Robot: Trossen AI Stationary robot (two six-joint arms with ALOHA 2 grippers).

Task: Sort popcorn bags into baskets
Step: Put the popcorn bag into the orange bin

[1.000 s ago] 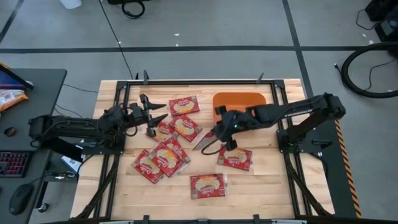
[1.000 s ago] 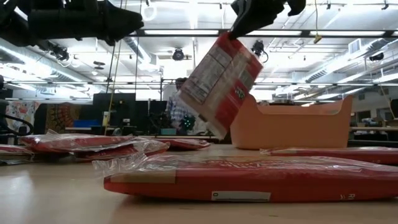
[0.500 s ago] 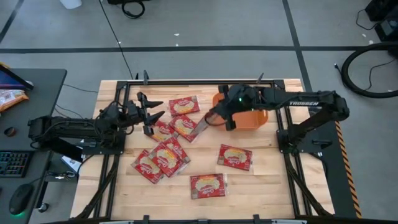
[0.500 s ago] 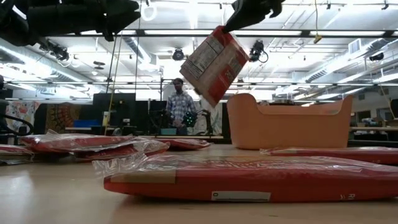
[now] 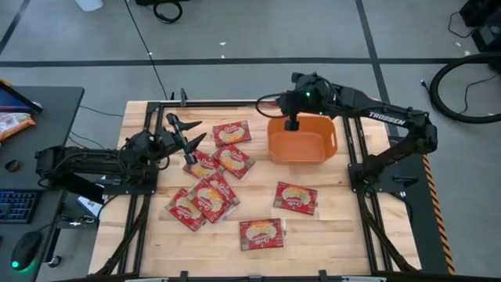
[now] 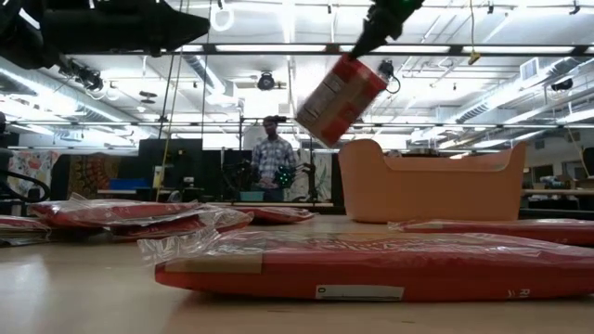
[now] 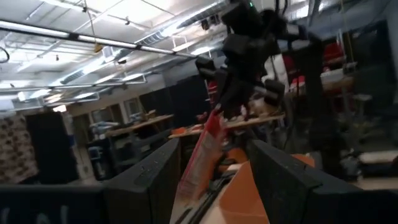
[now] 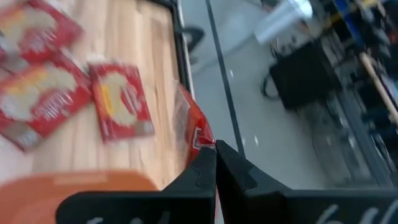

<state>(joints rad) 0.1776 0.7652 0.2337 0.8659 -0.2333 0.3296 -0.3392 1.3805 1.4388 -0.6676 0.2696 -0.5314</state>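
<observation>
The right tool (image 5: 291, 124), pinched shut on one popcorn bag (image 6: 340, 100), holds it above the orange basket (image 5: 300, 139), which looks empty. Seven bags (image 5: 211, 196) lie on the tabletop (image 5: 337, 227); the left tool (image 5: 186, 135) hangs half open over them.

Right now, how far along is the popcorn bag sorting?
Nothing looks sorted yet: the orange basket shows no bags inside. In hand: the right gripper is shut on one popcorn bag, hanging by the basket's rim. Left: at least seven bags lie on the table, with the left gripper open above them.
</observation>
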